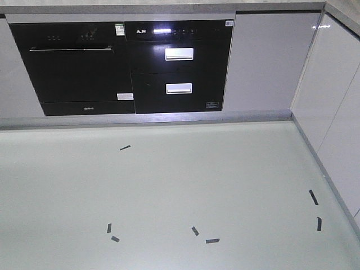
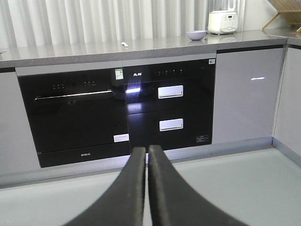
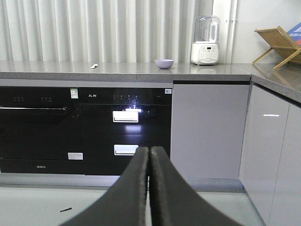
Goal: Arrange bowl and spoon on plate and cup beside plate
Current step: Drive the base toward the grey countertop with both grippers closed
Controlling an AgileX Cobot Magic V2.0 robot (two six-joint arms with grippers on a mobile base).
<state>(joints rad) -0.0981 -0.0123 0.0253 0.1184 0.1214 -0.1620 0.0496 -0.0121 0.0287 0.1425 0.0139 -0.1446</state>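
Note:
A pale-lilac bowl stands on the grey countertop, left of a white appliance. A small whitish spoon lies on the same countertop further left. No plate or cup shows in any view. My left gripper is shut with nothing between its fingers, low and well in front of the cabinets. In the same way my right gripper is shut and holds nothing. Neither gripper appears in the front view, which shows only floor and cabinet fronts.
A white blender-like appliance stands on the countertop near the corner, with a wooden rack on the right-hand counter. Black built-in appliances fill the cabinet front. Short black tape marks dot the pale floor.

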